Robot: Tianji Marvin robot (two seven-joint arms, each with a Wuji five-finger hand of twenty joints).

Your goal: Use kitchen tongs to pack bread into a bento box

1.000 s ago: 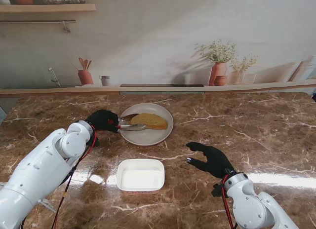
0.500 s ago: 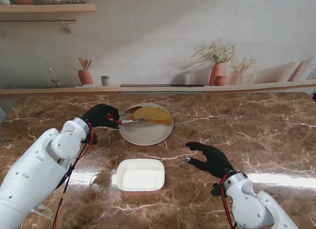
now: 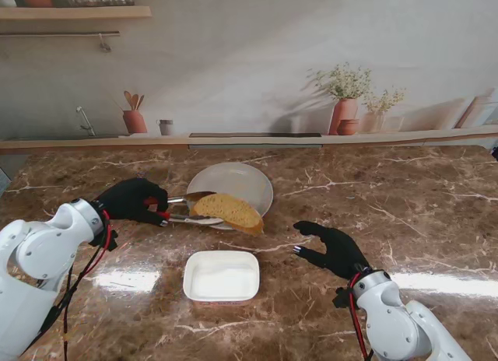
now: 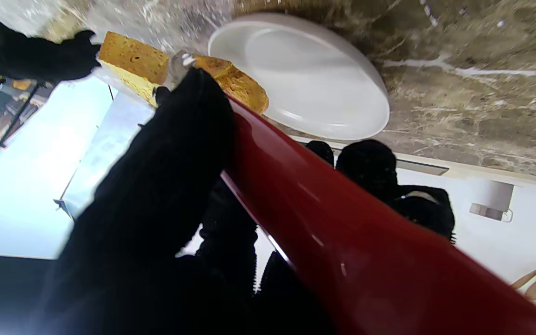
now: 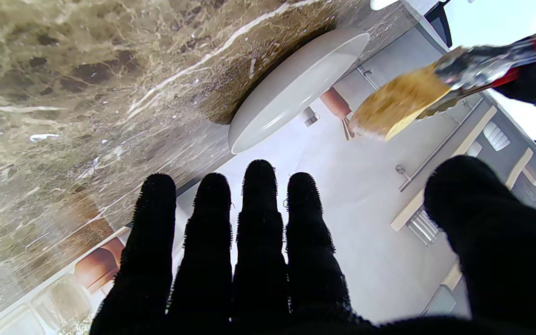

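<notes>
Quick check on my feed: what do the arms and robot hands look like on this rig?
Both arms are glossy white, with rounded joint housings. The left robot hand and right robot hand are five-fingered and covered in fuzzy black gloves. A red cable and a black cable run along each forearm from the wrist. No markings are readable.

High stand view, two close wrist views; shared plate [image 3: 247,180].

Likely staged kitchen: marble counter [image 3: 405,190], printed backdrop [image 3: 257,57].
</notes>
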